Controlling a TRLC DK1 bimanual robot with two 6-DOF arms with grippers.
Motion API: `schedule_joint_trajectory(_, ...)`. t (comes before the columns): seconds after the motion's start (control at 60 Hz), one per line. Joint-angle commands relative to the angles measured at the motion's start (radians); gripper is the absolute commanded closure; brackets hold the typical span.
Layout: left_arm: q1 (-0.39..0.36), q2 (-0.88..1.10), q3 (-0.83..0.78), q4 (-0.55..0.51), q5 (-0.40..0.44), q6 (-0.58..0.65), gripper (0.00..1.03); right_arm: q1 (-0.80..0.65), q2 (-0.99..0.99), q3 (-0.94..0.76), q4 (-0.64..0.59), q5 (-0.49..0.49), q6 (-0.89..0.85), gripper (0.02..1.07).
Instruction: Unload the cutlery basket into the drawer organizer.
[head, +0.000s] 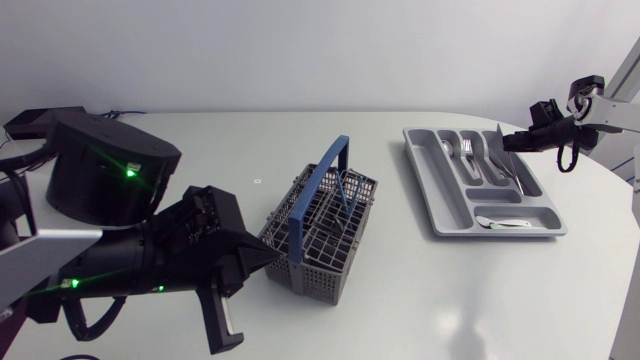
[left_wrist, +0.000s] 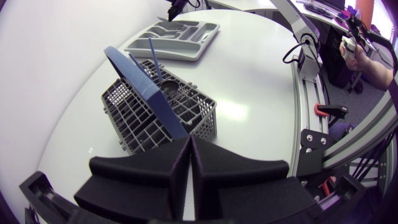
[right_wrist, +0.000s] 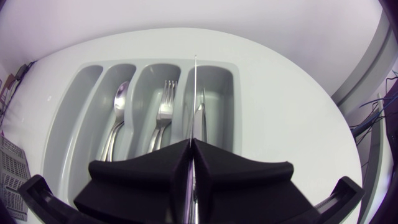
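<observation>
The grey cutlery basket (head: 300, 268) with a blue handle (head: 315, 195) stands mid-table, and thin blue utensils (left_wrist: 151, 55) stick up from it. My left gripper (head: 266, 262) is shut and empty, just left of the basket (left_wrist: 134, 124). Further right lies the grey drawer organizer (head: 425, 195). Over its far end my right gripper (head: 503, 145) is shut on a knife (right_wrist: 194, 93), whose edge-on blade points ahead over the organizer's right long compartment. A spoon (right_wrist: 118, 102), a fork (right_wrist: 165, 102) and another knife (right_wrist: 202, 106) lie in neighbouring long compartments.
A spoon (head: 500, 222) lies in the organizer's cross compartment at its near end. The table's curved edge (head: 600, 200) runs close to the right of the organizer.
</observation>
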Motion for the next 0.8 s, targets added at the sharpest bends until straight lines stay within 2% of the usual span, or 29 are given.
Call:
schedule_joint_trajectory(0.0,-0.008,0.001,0.0,-0.007,-0.001,-0.015,0.94,-0.009,-0.024,-0.047,0.014,0.019,-0.013,0.61)
schedule_joint_trajectory(0.033,-0.008,-0.003,0.002,-0.007,-0.002,-0.015,0.94,-0.011,-0.049,-0.072,0.025,0.019,-0.013,0.44)
schedule_joint_trajectory(0.1,-0.008,-0.01,0.003,-0.01,-0.002,-0.016,0.94,-0.011,-0.126,-0.156,0.065,0.017,-0.011,0.22)
schedule_joint_trajectory(0.183,-0.008,-0.021,0.003,-0.017,-0.002,-0.016,0.94,-0.008,-0.27,-0.302,0.142,-0.007,-0.008,0.12)
schedule_joint_trajectory(0.267,-0.008,-0.032,-0.001,-0.017,-0.002,-0.019,0.94,0.003,-0.42,-0.449,0.212,-0.055,0.001,0.1)
schedule_joint_trajectory(0.333,-0.014,-0.032,-0.014,-0.014,-0.001,-0.03,0.94,0.032,-0.534,-0.555,0.235,-0.118,-0.002,0.1)
schedule_joint_trajectory(0.433,-0.019,-0.032,-0.043,0.009,-0.002,-0.041,0.94,0.109,-0.655,-0.685,0.258,-0.152,-0.005,0.1)
schedule_joint_trajectory(0.617,-0.011,-0.024,-0.089,0.04,-0.002,-0.042,0.94,0.272,-0.727,-0.791,0.246,-0.171,0.022,0.12)
schedule_joint_trajectory(0.783,-0.017,-0.024,-0.101,0.051,-0.002,-0.047,0.94,0.364,-0.807,-0.908,0.252,-0.279,0.013,0.12)
